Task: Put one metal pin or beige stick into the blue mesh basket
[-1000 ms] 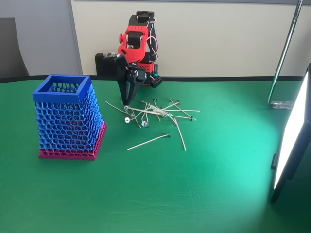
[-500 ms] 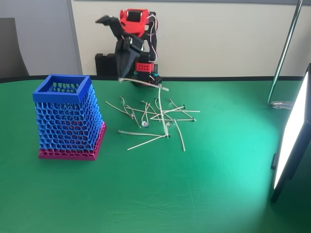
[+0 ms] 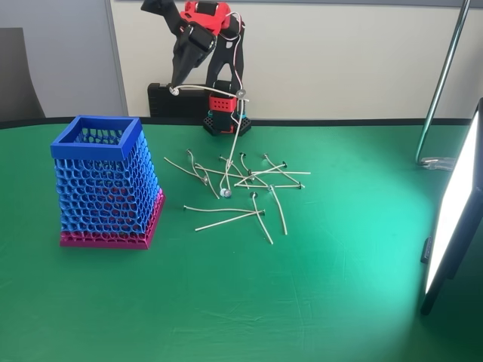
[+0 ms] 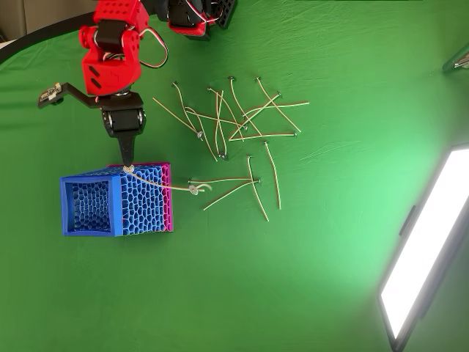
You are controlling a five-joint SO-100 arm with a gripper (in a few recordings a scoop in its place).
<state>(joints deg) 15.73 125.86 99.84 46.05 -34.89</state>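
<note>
The beige stick [image 3: 205, 88] is up in the air, clamped at one end between the tips of the gripper [image 3: 174, 90], which are together on it. In the fixed view it runs rightward from the tips, roughly level, to about where a second stick [image 3: 234, 143] meets it; that one hangs down from there, its lower end over the pile [image 3: 241, 181] of loose sticks. Whether the two are hooked together or merely cross in the line of sight I cannot tell. In the overhead view the held stick [image 4: 161, 183] reaches from the gripper [image 4: 129, 169] across the basket's mesh side and ends in a small curl past the pink base.

The blue mesh basket [image 3: 96, 137] stands upright near the left edge of the green desk [image 3: 302, 302], its square rim open upward. In the overhead view the gripper tip is over the far right corner of the basket [image 4: 73, 227], not over the opening.

The rest of the sticks lie scattered on the desk right of the basket, towards the far edge, many crossing one another. The red and black arm [image 3: 204, 23] rises from its base at the far edge. A lit white panel [image 3: 456, 204] stands along the right edge.
</note>
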